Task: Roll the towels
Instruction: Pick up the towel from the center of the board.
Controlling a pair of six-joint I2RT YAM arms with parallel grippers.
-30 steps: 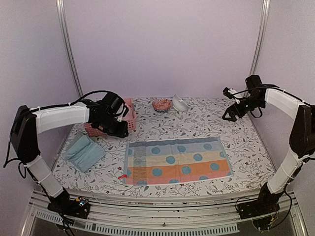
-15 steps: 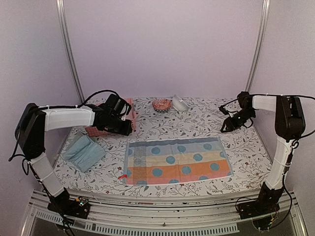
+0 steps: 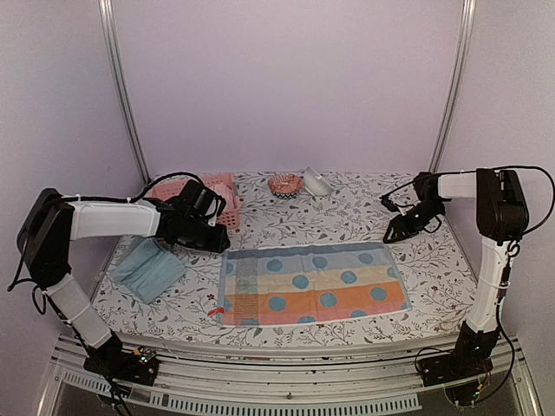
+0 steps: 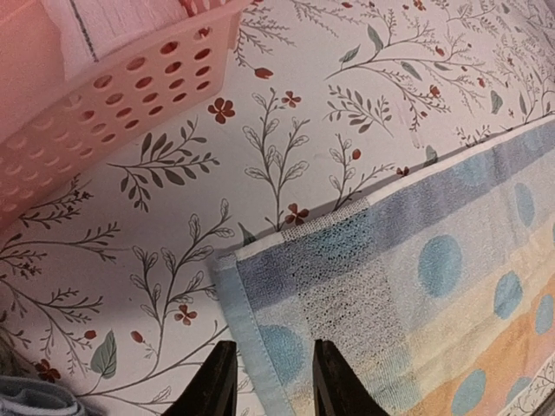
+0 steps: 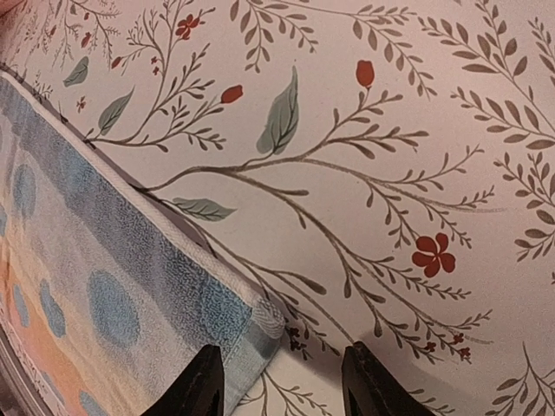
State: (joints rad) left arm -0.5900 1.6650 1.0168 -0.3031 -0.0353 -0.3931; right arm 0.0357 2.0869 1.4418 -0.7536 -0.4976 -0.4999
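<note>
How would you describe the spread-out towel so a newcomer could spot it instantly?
On the floral-print table, look to the middle, toward the near edge: the spread-out towel lies flat there. Left of it sits a folded teal towel, with a pink basket behind that; only this one is unfolded, banded blue, cream and orange with blue dots.
</note>
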